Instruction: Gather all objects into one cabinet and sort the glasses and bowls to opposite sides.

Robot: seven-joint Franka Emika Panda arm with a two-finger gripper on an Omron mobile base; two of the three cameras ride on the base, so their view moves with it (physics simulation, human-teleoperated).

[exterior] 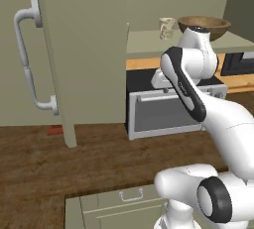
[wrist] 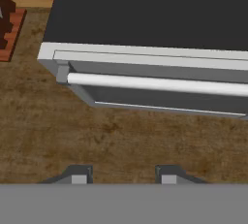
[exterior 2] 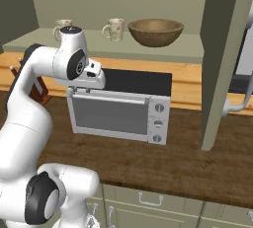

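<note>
Two cream mugs (exterior 2: 62, 27) (exterior 2: 114, 28) and the wide brown wooden bowl (exterior 2: 155, 31) stand on the open cabinet's shelf (exterior 2: 188, 50), the bowl to the right of the mugs. One mug (exterior: 167, 27) and the bowl (exterior: 203, 25) also show in the left base view. The cabinet door (exterior: 84, 49) hangs open, its grey bar handle (exterior: 27, 59) facing out. My gripper (wrist: 124, 175) is open and empty, pointing down over the front edge of the toaster oven (wrist: 145, 19), well below the shelf. The red cup is out of view.
A silver toaster oven (exterior 2: 121, 108) with a bar handle (wrist: 160, 85) sits on the wooden counter (wrist: 111, 136). A dark knife block (exterior 2: 39, 91) stands to its left. The other open cabinet door (exterior 2: 222, 59) juts out at the right. Base cupboards (exterior 2: 148, 202) lie below.
</note>
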